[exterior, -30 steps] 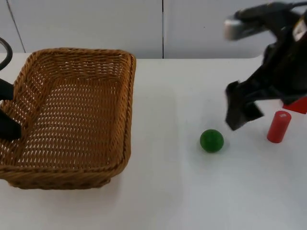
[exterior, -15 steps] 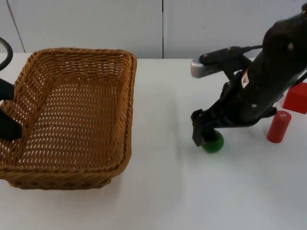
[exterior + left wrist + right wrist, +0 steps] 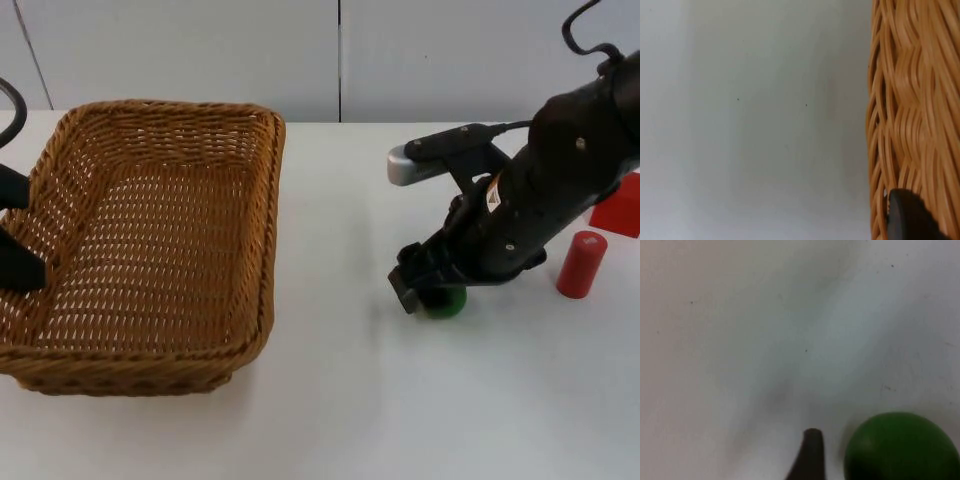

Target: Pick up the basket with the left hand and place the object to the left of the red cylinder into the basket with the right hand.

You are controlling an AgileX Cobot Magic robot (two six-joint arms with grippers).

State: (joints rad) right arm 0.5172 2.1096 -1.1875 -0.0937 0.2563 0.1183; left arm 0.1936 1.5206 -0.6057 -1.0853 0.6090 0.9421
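I'm working in what looks like a lab test bench: a bare white table top [image 3: 330, 400] fills the lower frame and stops at a plain grey partition wall [image 3: 200, 50] across the top, with a vertical panel seam [image 3: 339, 60] at upper centre. Nothing homely around me.

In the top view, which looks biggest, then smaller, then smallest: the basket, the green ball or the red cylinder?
1. basket, by far the biggest.
2 and 3. red cylinder and green ball: unsure, since the right gripper covers much of the ball.
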